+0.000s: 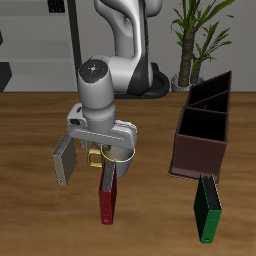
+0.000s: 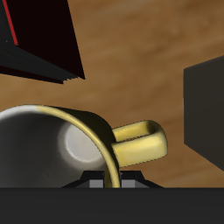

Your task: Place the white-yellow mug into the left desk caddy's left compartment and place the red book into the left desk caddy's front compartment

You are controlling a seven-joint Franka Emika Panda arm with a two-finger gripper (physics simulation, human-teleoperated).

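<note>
Counter [image 1: 30,150]: wooden, carries everything.
Left desk caddy [image 1: 205,125]: dark-brown, well apart from the arm.
End effector [image 1: 108,152]: directly over the white-yellow mug [image 2: 66,153]; its jaws are closed on the rim.
Red book [image 1: 106,195]: upright, just beside the mug.
Green book [image 1: 206,210]: near the caddy's front.

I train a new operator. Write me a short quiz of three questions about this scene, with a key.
1. True or false: the white-yellow mug already sits inside the left desk caddy.
2. Is the red book standing or lying flat?
3. Which book is closest to the caddy? A) red book B) green book C) grey book

Key: 1 false; 2 standing; 3 B.
</note>
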